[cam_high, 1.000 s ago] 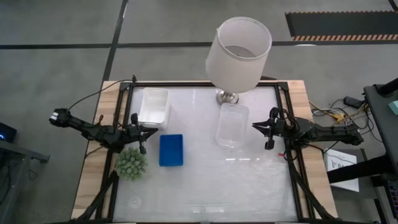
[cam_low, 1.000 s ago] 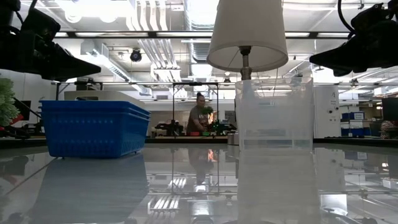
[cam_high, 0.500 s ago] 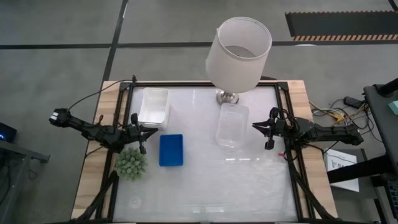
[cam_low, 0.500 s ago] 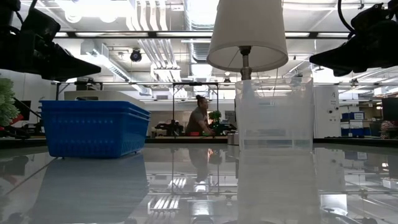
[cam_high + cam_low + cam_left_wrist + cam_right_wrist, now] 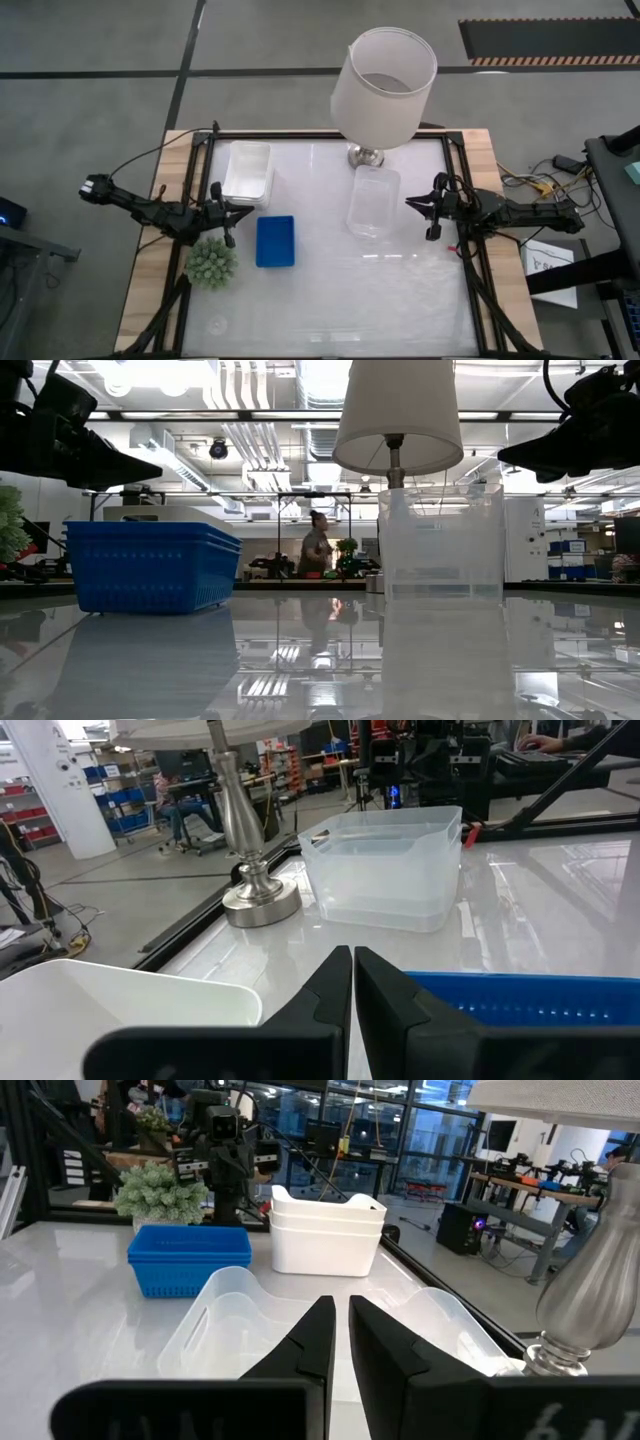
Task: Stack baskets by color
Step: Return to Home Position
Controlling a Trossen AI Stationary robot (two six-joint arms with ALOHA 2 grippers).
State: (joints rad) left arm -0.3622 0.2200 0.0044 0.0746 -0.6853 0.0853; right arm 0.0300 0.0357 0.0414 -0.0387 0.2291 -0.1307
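Note:
Two white baskets (image 5: 322, 1230) sit nested at the table's far left, seen from above as one white basket (image 5: 248, 170). Two blue mesh baskets stand nested near the middle left. A clear basket (image 5: 373, 200) stands right of centre, in front of the lamp. My left gripper (image 5: 248, 207) hovers shut above the table's left edge, between the white and blue baskets. My right gripper (image 5: 408, 203) hovers shut at the right edge, pointing level at the clear basket (image 5: 330, 1330). Neither touches anything.
A large lamp with a white shade (image 5: 385, 85) and a metal foot (image 5: 255, 890) stands at the far edge behind the clear basket. A spiky green ball plant (image 5: 211, 262) sits near the left edge, beside the blue baskets. The near half of the table is bare glossy surface (image 5: 350, 300).

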